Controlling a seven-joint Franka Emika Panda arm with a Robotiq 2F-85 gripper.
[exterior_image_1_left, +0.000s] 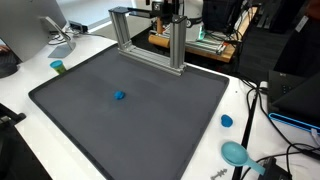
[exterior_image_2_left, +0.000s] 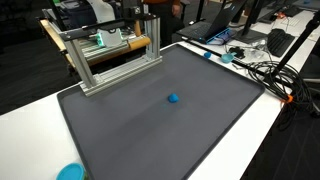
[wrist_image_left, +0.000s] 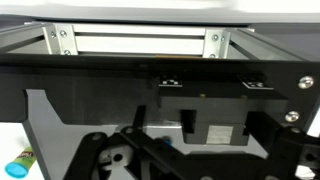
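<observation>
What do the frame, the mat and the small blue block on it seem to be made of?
Frame: likely aluminium bars, silvery and matt, joined by bolted corner plates seen in the wrist view.
Mat: probably rubber or foam; it is dark grey and dull, with no glare.
Block: perhaps plastic or foam, in a bright, uniform blue; too small to tell.

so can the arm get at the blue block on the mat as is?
Likely yes: the blue block lies alone on the mat, open from above. The aluminium frame stands at the mat's edge, well apart from it.
</observation>
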